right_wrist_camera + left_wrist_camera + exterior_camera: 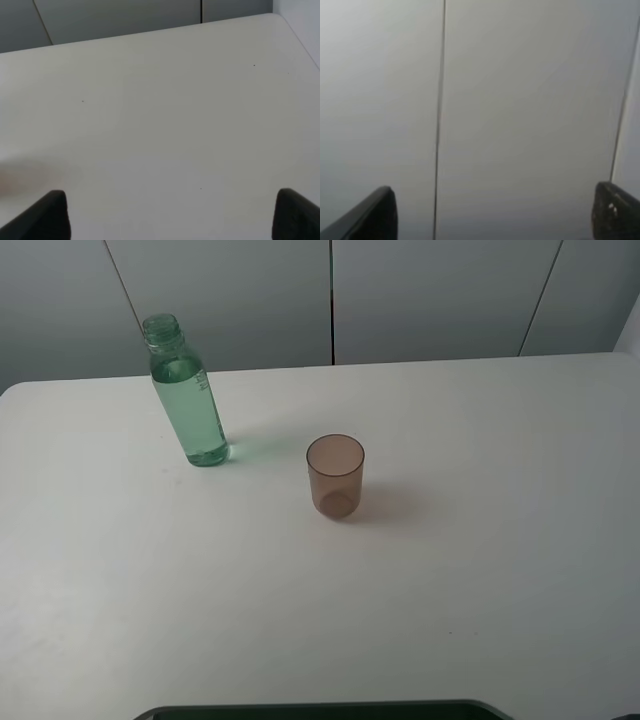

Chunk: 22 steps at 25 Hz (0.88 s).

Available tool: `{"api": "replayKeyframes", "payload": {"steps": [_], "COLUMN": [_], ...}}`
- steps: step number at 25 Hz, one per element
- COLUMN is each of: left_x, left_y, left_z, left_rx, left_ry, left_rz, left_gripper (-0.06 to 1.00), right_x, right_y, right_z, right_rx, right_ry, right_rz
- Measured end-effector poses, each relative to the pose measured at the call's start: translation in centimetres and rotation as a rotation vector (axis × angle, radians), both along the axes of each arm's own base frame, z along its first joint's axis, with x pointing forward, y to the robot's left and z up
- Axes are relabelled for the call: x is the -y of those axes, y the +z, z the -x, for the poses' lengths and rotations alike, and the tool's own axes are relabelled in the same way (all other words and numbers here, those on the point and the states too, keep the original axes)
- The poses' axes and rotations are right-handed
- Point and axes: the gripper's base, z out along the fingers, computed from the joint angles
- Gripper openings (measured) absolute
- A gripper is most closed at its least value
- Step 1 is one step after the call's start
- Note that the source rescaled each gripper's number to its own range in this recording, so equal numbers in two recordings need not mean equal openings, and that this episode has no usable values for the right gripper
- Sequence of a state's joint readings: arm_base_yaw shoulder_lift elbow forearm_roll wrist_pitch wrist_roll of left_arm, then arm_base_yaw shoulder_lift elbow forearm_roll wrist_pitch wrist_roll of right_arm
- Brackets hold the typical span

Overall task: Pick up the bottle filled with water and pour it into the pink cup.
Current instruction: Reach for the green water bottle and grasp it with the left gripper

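Observation:
The bottle (187,395) stands upright on the white table (480,570) at the back left; it is green-tinted, uncapped and holds clear liquid. The pink cup (335,476) stands upright near the middle, to the right of the bottle and a little nearer, apart from it. Neither arm shows in the exterior high view. In the left wrist view my left gripper (497,215) is open, its dark fingertips (377,215) wide apart against a grey wall. My right gripper (172,215) is open too, over bare table with nothing between its fingertips (47,215). Neither wrist view shows bottle or cup.
Grey wall panels (430,295) rise behind the table's far edge. A dark curved rim (320,710) lies along the bottom of the exterior high view. The table's far right corner (280,22) appears in the right wrist view.

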<state>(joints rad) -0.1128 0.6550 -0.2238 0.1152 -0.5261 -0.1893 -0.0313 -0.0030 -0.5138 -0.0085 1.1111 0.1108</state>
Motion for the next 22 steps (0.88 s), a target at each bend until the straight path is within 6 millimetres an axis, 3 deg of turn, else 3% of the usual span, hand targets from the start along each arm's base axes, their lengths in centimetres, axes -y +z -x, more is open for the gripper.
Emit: {"api": "replayKeyframes", "payload": {"steps": [8, 13, 22], "left_x": [1.3, 2.2, 3.0], "left_y": [-4.7, -6.7, -9.7], "left_z": [-1.9, -3.0, -5.1], "left_rx": [-0.124, -0.191, -0.239], "left_ry": [-0.121, -0.198, -0.263], "left_rz": [-0.057, -0.136, -0.109], "left_gripper": [0.98, 0.98, 0.98], "right_x": [0.0, 0.0, 0.0], "right_y": [0.0, 0.0, 0.0], "right_z": [0.0, 0.0, 0.0], "right_rx": [0.000, 0.000, 0.000], "right_ry": [0.000, 0.000, 0.000], "right_rz": [0.000, 0.000, 0.000]}}
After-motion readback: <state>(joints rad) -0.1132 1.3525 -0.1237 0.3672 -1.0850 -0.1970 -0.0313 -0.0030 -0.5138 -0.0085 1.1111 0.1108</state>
